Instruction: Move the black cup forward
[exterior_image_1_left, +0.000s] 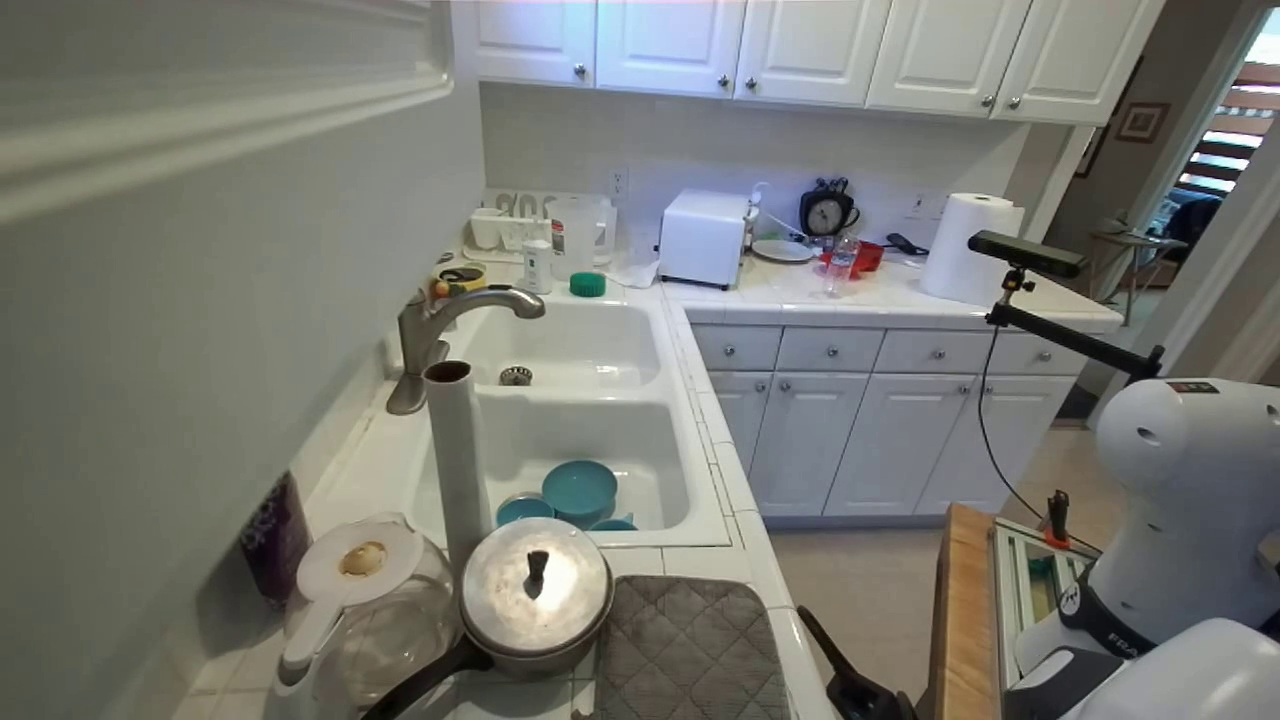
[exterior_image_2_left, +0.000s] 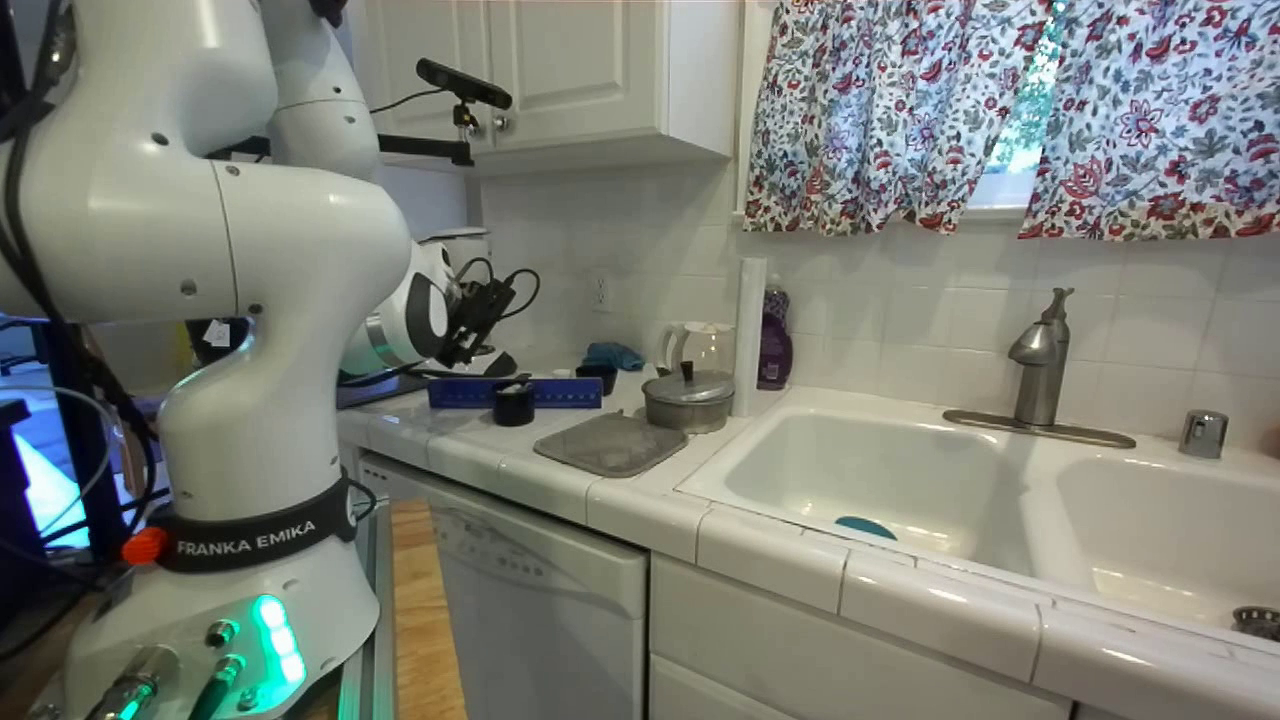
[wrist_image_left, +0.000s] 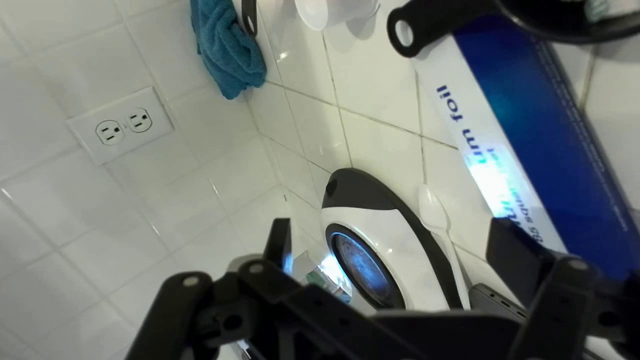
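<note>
A white robot arm (exterior_image_2_left: 300, 230) stands on its base (exterior_image_2_left: 225, 600), where green lights (exterior_image_2_left: 280, 640) glow. In an exterior view it bends, leaves the frame at the top, and its wrist (exterior_image_2_left: 395, 320) juts out above base height. In the wrist view, the black gripper (wrist_image_left: 392, 240) holds its fingers (wrist_image_left: 515, 260) well apart.

In an exterior view, a white tiled counter (exterior_image_2_left: 640, 515) runs from the left to the lower right. Left of centre, a long blue box (exterior_image_2_left: 565, 393) lies on it, and a black cup (exterior_image_2_left: 514, 405) stands in front of the box. Near the centre lies a grey mat (exterior_image_2_left: 612, 445), a lidded pot (exterior_image_2_left: 690, 405) just beside.
</note>
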